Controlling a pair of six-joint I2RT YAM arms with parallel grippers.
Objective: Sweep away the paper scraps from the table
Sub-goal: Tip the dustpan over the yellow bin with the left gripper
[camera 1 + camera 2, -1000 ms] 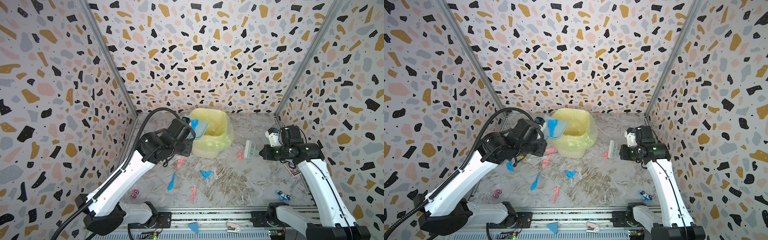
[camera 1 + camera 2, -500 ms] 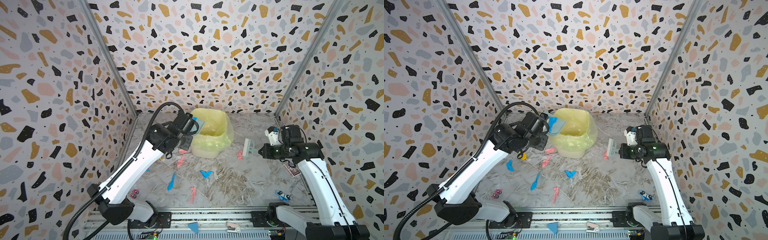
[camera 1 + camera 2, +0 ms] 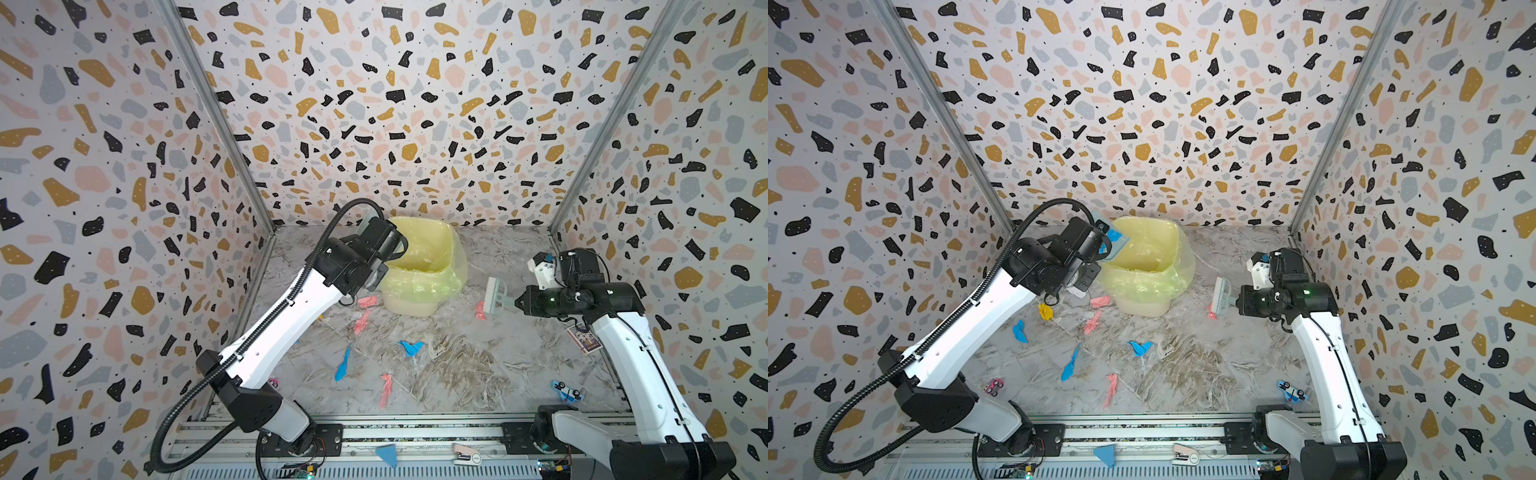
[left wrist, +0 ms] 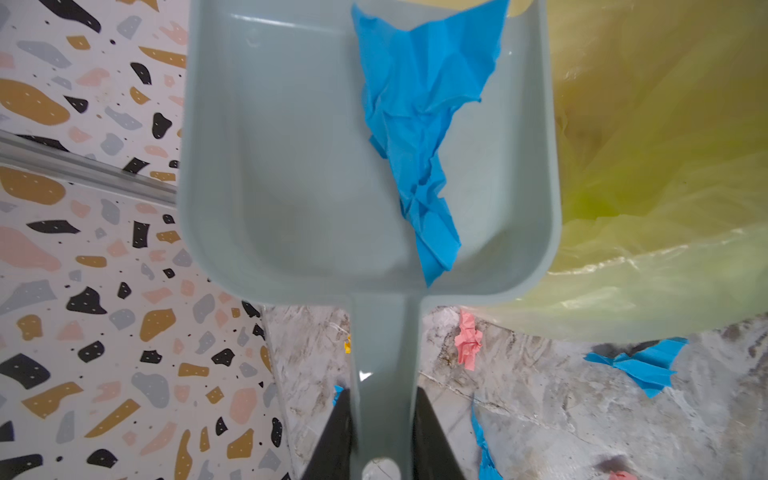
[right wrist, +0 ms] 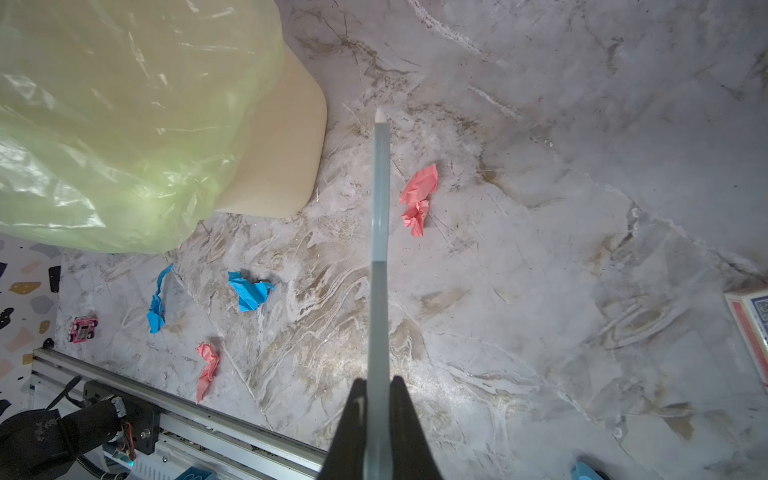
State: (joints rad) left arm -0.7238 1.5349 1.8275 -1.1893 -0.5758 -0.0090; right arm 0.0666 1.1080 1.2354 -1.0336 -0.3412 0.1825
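The marble table (image 3: 457, 374) carries a bag-lined bin (image 3: 415, 305) at upper centre, pink and blue paper scraps (image 3: 410, 347) scattered mid-frame, a card box (image 3: 583, 338) and blue toy (image 3: 566, 390) at right.

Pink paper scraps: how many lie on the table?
4 scraps: two by the bin, one at the brush, one near the front rail. The left arm may hide more.

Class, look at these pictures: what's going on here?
Two robot arms are clearing paper scraps off a marble table. The left gripper holds a grey dustpan by its handle at the rim of the yellow-lined bin, with a blue scrap lying in it, not yet tipped out. The right gripper holds a small brush near a pink scrap. Other scraps lie on the table.
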